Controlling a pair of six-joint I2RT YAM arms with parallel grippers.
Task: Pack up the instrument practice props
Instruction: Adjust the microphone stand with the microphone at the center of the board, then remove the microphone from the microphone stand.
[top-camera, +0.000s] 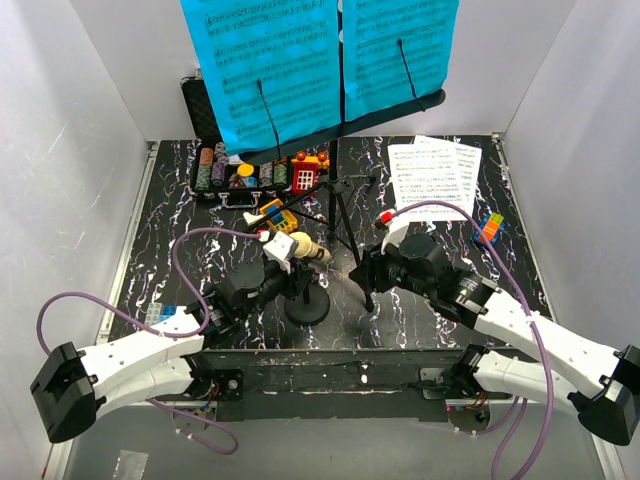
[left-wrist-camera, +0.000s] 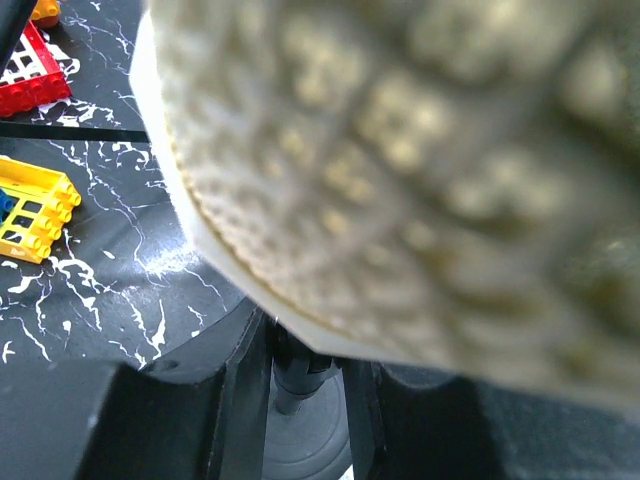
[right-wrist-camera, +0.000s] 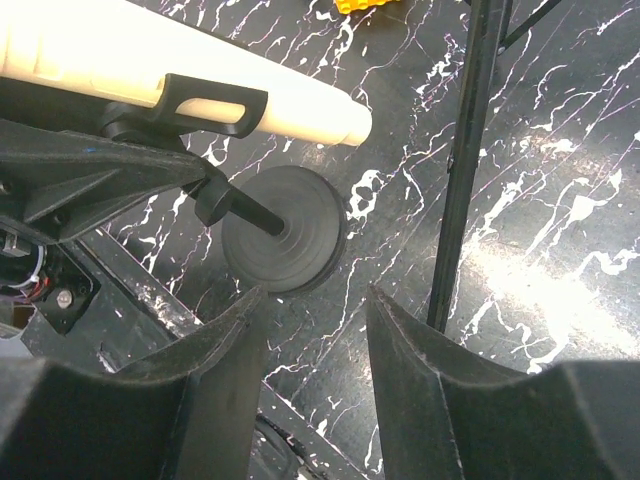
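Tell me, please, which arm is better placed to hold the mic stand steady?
Left, probably. The left gripper straddles the post of the mic stand, right under the mic. The right gripper hangs open and empty beside its base, near a leg of the music stand.

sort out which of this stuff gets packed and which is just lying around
To pack: music stand, blue sheet music, microphone, mic stand.
Lying about: poker chip case, toy blocks, coloured cube.
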